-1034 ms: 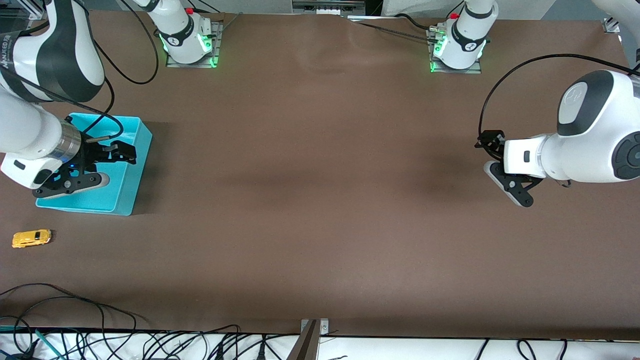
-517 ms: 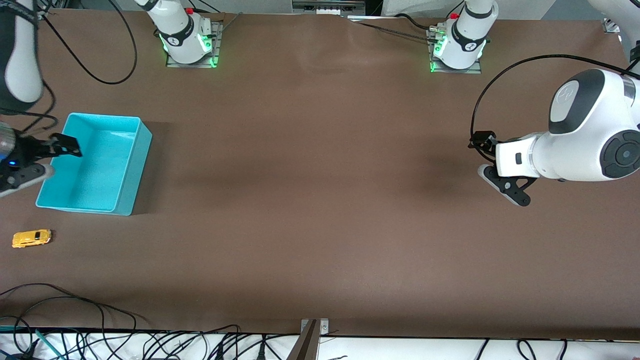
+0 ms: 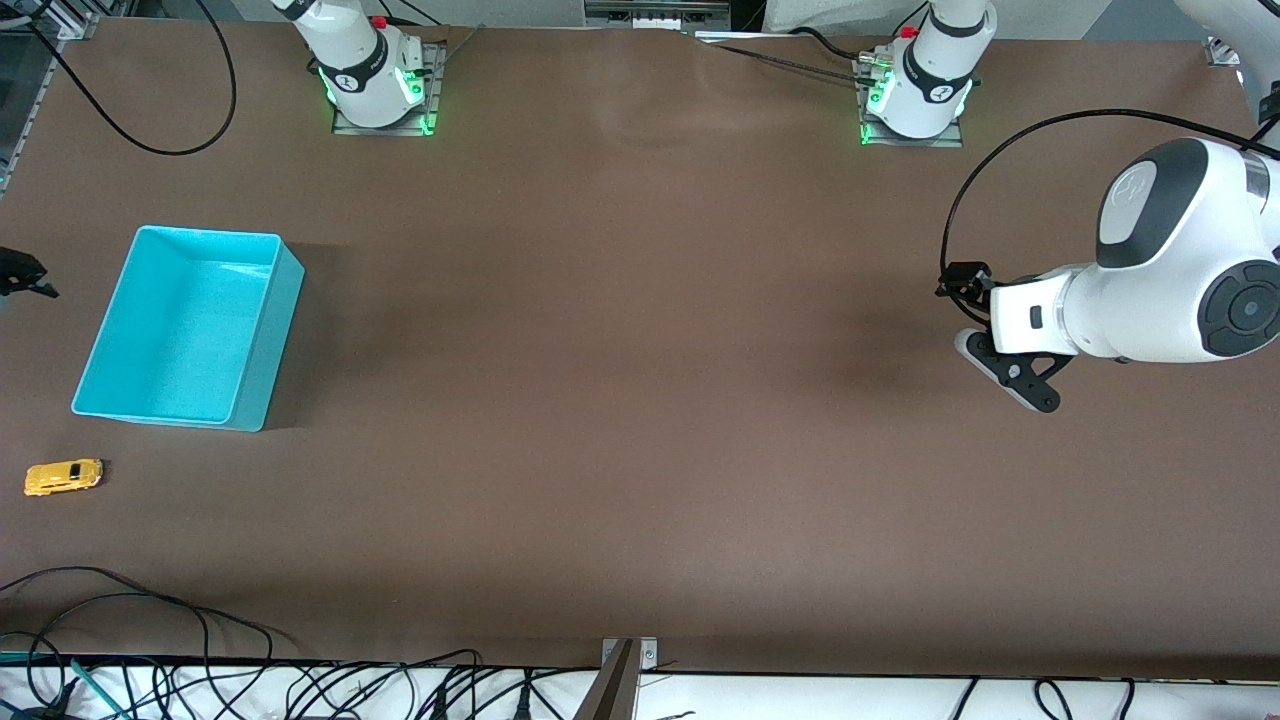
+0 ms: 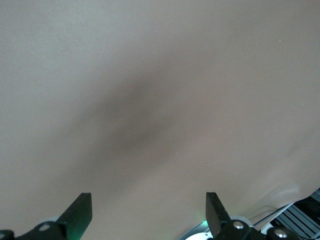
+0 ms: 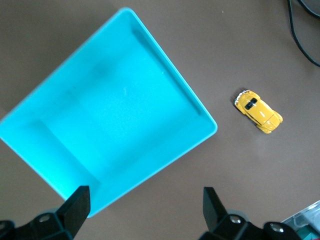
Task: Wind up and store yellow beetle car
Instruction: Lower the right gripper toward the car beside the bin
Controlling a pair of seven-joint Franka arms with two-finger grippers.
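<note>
The yellow beetle car (image 3: pixel 63 476) lies on the brown table at the right arm's end, nearer to the front camera than the turquoise bin (image 3: pixel 268 330). The bin is empty. In the right wrist view the car (image 5: pixel 259 111) lies apart from the bin's (image 5: pixel 172 75) corner. My right gripper (image 5: pixel 145 197) is open and empty, high over the table by the bin's edge. Only a black bit of it (image 3: pixel 20 272) shows at the front view's border. My left gripper (image 3: pixel 985 335) is open and empty, waiting over bare table (image 4: pixel 150 100) at the left arm's end.
Loose black cables (image 3: pixel 100 600) lie along the table's edge nearest the front camera, close to the car. A cable (image 5: pixel 300 35) also shows in the right wrist view. The arm bases (image 3: pixel 375 80) stand at the table's edge farthest from that camera.
My right gripper has moved from over the bin toward the right arm's end of the table, almost out of the front view. The left arm shifted slightly. The car has not moved.
</note>
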